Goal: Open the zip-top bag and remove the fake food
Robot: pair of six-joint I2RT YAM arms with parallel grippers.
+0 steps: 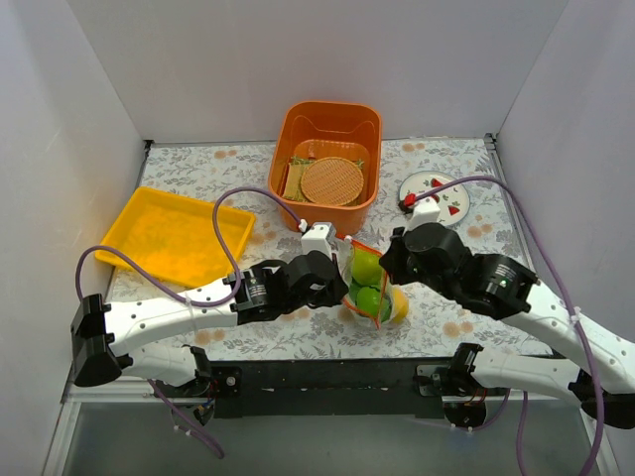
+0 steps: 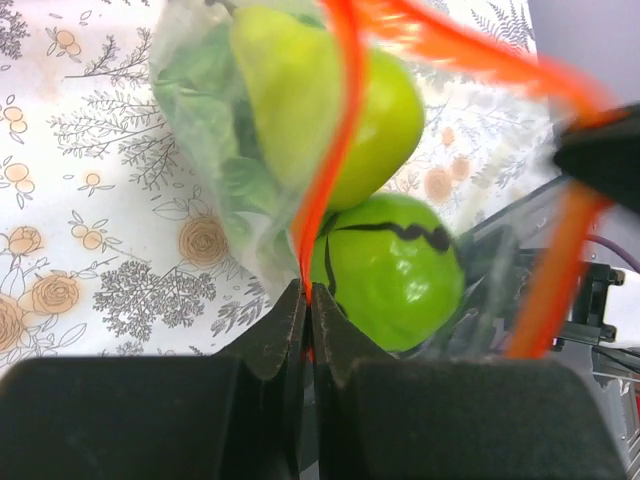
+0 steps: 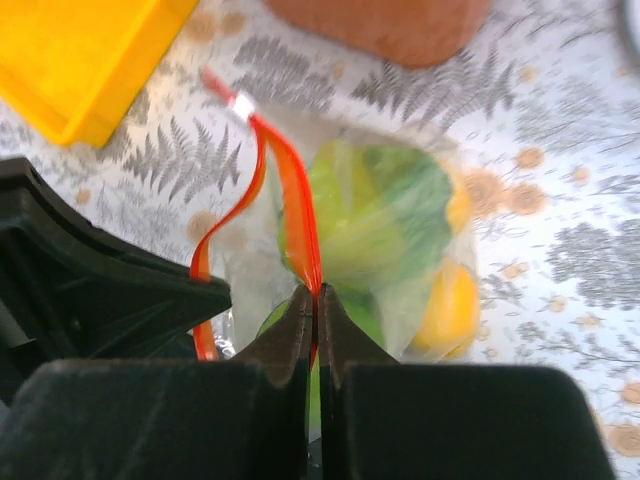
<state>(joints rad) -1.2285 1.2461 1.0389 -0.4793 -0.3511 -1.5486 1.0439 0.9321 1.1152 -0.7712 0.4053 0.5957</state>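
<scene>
The clear zip-top bag (image 1: 372,288) hangs between my two grippers near the table's front middle, its orange-red zip strip (image 1: 365,248) parted into two lips. Inside are a yellow-green pear (image 1: 368,268), a round green fruit, a yellow lemon (image 1: 399,305) and a pale green cabbage piece (image 2: 205,130). My left gripper (image 2: 308,295) is shut on one lip of the zip strip (image 2: 335,130). My right gripper (image 3: 317,293) is shut on the other lip (image 3: 300,215). The pear and the round green fruit show in the left wrist view; the lemon (image 3: 448,310) shows in the right wrist view.
An orange bin (image 1: 329,164) with tan woven discs stands at the back middle. A yellow tray (image 1: 174,234) lies at the left. A white plate with red marks (image 1: 437,191) sits at the back right. White walls enclose the table.
</scene>
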